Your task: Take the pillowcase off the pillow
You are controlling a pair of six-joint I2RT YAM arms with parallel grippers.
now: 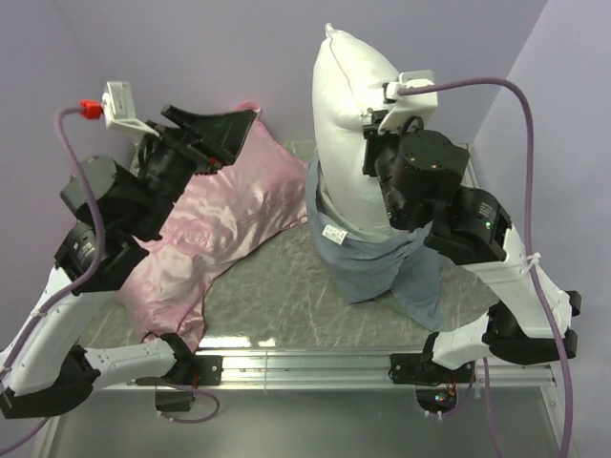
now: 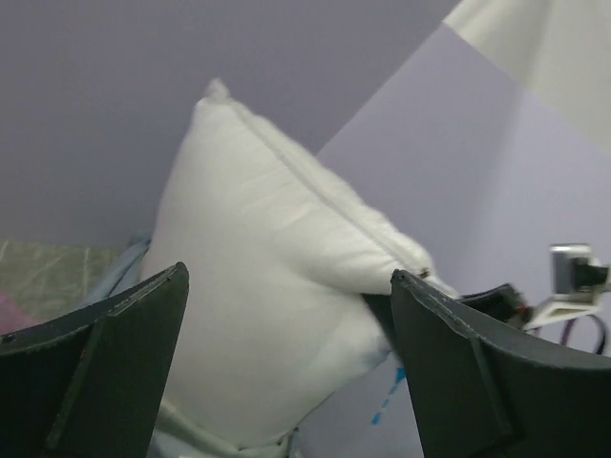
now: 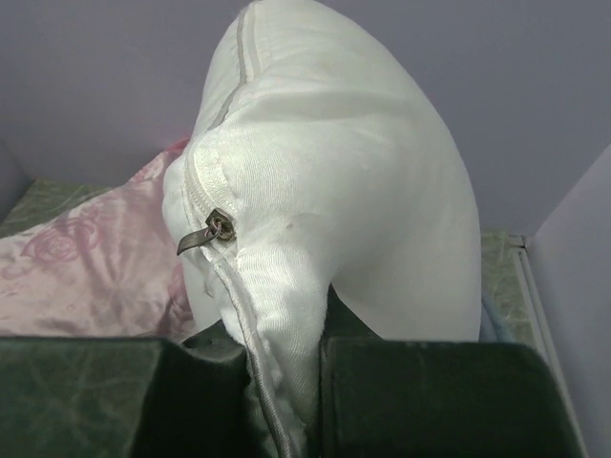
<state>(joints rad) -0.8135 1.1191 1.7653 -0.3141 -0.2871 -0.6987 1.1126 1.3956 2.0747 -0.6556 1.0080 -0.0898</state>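
The pillow [image 1: 355, 114] stands upright at the back right of the bench [image 1: 277, 301]. The right jaws are clenched on its side edge, beside the seam and the small zip pull [image 3: 212, 230]. The pillowcase [image 1: 377, 262] is bunched only around the lower end of the pillow, and most of the white body is out of it. So I judge that the step in hand is the last part of the pulling out, not yet finished. The left jaws are released, wide apart, and hold nothing. They hang in the air above the pink satin pillowcase [image 1: 224, 224] and face the white pillow. The next move, I think, calls for the left jaws to come down and hold the case while the right side lifts the pillow free. The pink pillowcase lies just beside the case and the side wall [image 1: 563, 86] is near, so there is little room, and the left jaws could catch the satin by mistake.
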